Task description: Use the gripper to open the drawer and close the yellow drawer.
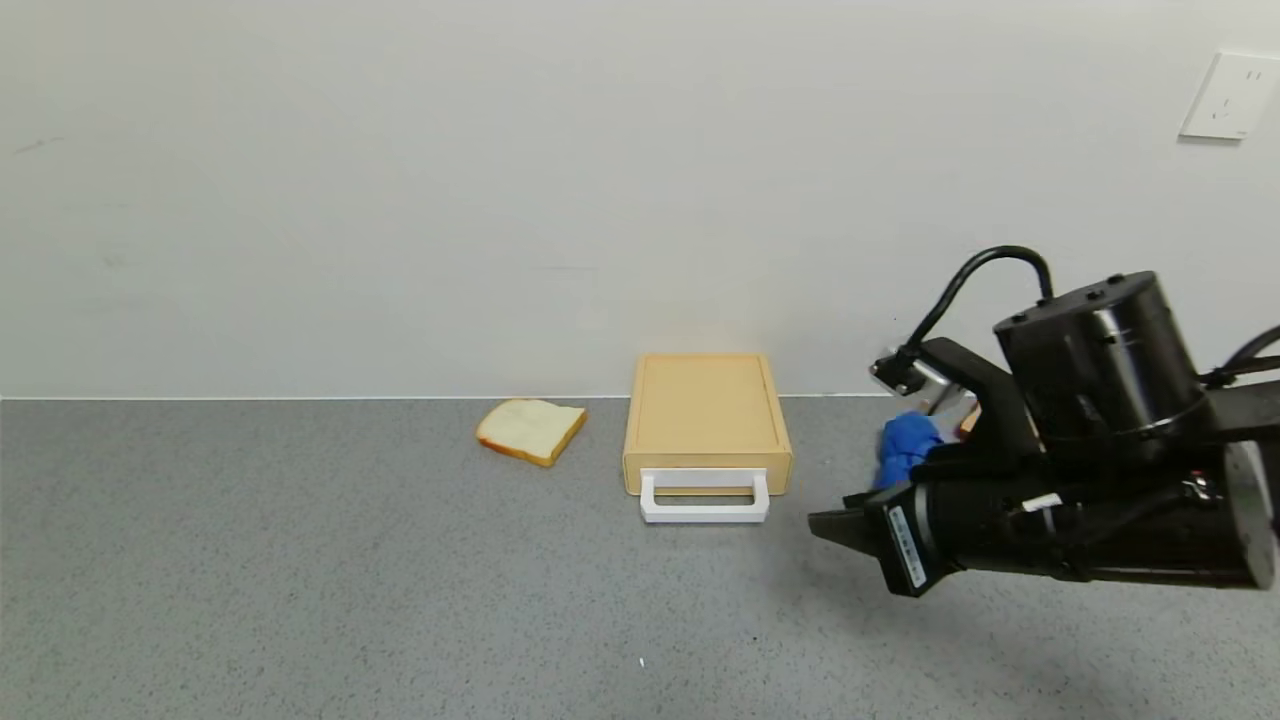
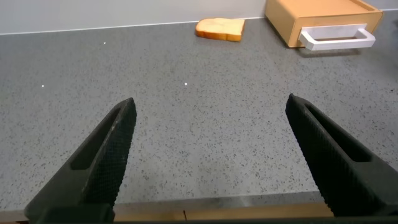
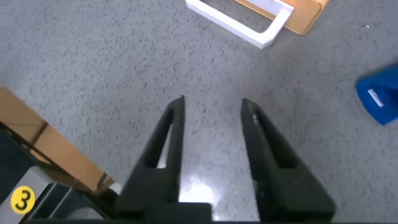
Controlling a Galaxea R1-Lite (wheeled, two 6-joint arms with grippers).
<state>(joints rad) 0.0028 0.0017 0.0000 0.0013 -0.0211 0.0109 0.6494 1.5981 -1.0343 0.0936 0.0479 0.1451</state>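
The pale yellow drawer [image 1: 706,418] lies flat on the grey counter against the wall, its tray pushed in and its white loop handle [image 1: 704,498] facing me. It also shows in the left wrist view [image 2: 323,18] and a corner of it in the right wrist view [image 3: 305,15] with the handle [image 3: 239,22]. My right gripper [image 1: 825,525] hovers just right of and slightly nearer than the handle, pointing left; it is open and empty [image 3: 211,115]. My left gripper [image 2: 210,112] is open and empty, held well above the counter's front edge far to the left, out of the head view.
A bread slice [image 1: 531,430] lies left of the drawer, also in the left wrist view [image 2: 220,28]. A blue object [image 1: 906,448] sits right of the drawer behind my right arm, also in the right wrist view [image 3: 380,98]. A wall socket [image 1: 1228,96] is at upper right.
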